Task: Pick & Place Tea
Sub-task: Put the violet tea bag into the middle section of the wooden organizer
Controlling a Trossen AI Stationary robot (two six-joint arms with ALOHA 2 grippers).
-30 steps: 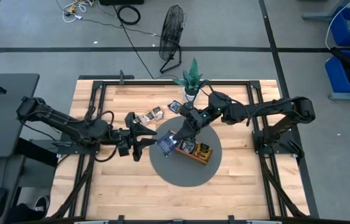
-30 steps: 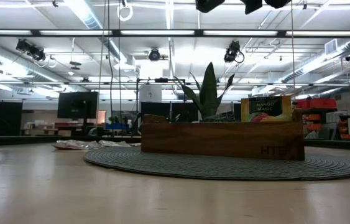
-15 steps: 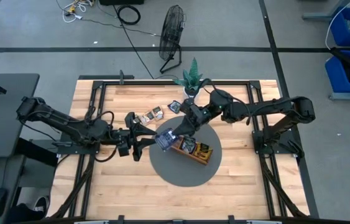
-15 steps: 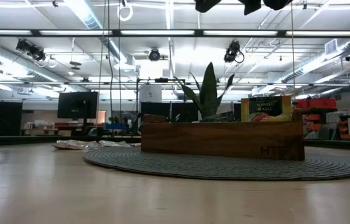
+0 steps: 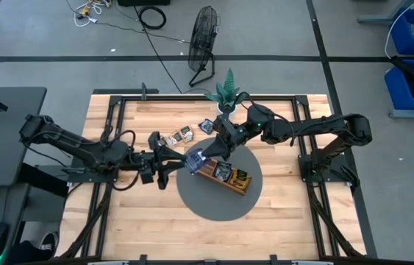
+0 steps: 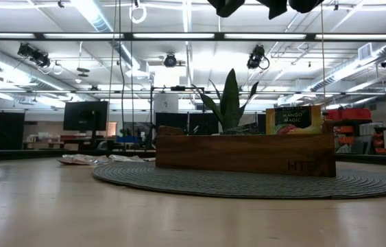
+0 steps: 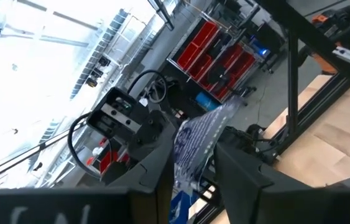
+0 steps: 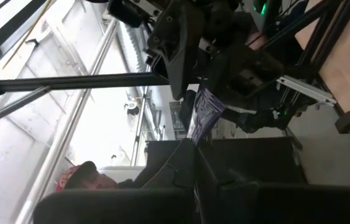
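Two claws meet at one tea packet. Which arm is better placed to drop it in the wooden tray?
Probably right: the right gripper is shut on the tea sachet, close by the wooden tray; the left gripper sits farther off.

Print on the sachet (image 5: pixel 196 160) passed between the arms was too small to read from above. The loose sachets (image 5: pixel 184 133) on the table were too small to identify. In the low view, both arms were cut off at the top edge.
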